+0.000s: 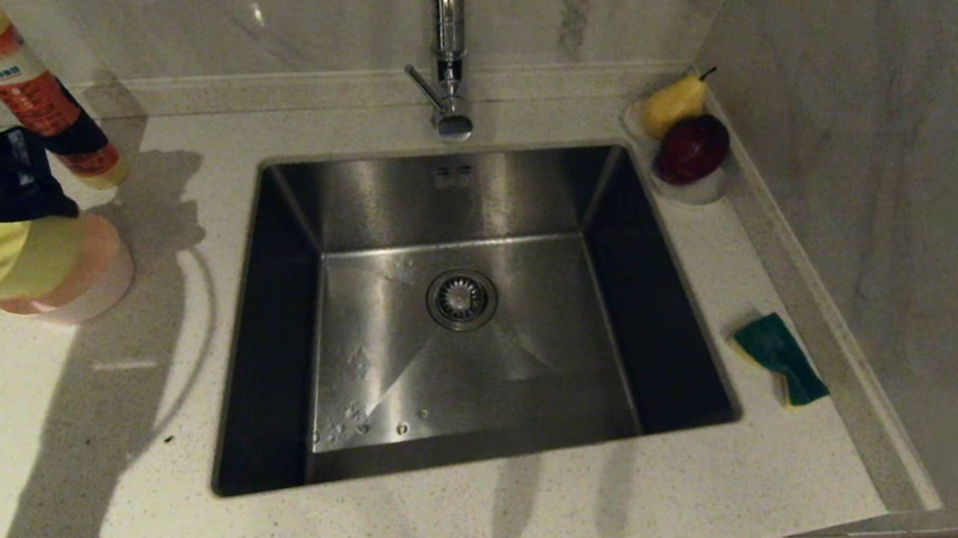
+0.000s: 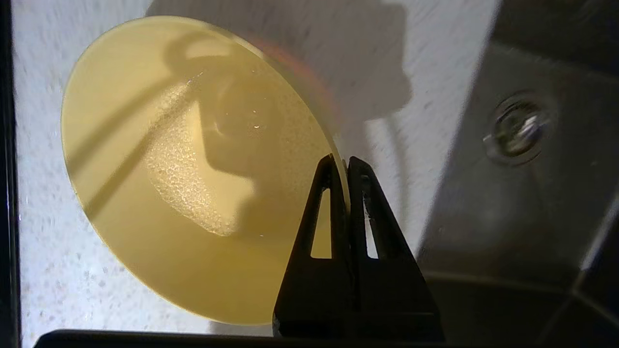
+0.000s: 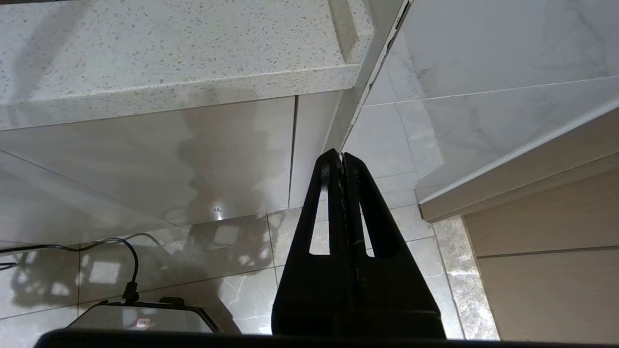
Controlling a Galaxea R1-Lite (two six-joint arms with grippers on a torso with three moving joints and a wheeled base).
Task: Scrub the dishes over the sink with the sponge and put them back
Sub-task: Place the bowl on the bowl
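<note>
- My left gripper (image 2: 341, 166) pinches the yellow bowl (image 2: 193, 169) by its rim, left of the sink (image 1: 456, 303).
- The sponge (image 1: 780, 357) lies far right; my right gripper (image 3: 341, 162), closed and empty, is nearer.

My left gripper (image 2: 341, 166) was clamped on the yellow bowl's (image 2: 193, 169) rim, bowl tilted, inside facing me, over the speckled counter (image 2: 63, 280). Sink (image 2: 483, 217) beside it, drain strainer (image 2: 520, 128) visible.
</note>
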